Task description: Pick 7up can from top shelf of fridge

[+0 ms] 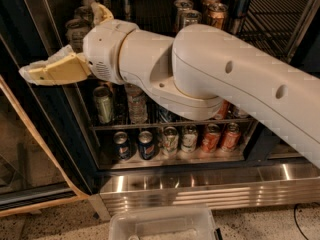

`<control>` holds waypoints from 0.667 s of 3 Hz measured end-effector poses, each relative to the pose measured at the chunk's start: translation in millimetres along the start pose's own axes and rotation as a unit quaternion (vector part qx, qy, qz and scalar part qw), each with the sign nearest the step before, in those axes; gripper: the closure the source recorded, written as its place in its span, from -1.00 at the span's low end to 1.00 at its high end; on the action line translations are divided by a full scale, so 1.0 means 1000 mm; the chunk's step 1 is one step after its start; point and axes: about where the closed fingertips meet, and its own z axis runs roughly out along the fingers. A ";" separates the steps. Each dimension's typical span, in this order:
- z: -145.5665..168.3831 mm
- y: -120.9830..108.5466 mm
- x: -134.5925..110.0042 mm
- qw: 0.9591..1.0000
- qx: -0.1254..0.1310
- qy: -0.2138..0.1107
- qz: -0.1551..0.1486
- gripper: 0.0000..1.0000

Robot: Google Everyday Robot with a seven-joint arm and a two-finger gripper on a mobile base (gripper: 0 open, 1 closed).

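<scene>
The fridge (47, 129) has a dark frame and wire shelves of drinks. Its top shelf (280, 19) is a silvery wire rack holding several cans. A pale can with a silver lid (74, 31) stands at the shelf's left end, half hidden behind my wrist. It may be the 7up can, but its label does not show. Other silver, copper and dark cans (190, 18) stand in rows mid-shelf. My gripper (50, 71), tan and wedge-shaped, points left in front of the fridge's left frame, below and left of that pale can. It holds nothing.
My big white arm (225, 79) crosses the fridge front and hides much of the middle shelf. A green can (103, 104) and a clear bottle (136, 104) stand there. Blue (146, 144) and red cans (210, 136) line the lower shelf. The open door (30, 129) is at left. A clear bin (165, 224) sits on the floor.
</scene>
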 end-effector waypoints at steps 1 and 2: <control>0.000 0.000 0.000 1.000 0.000 0.000 0.000 -1.00; 0.011 0.014 0.005 1.000 -0.009 -0.004 0.013 -1.00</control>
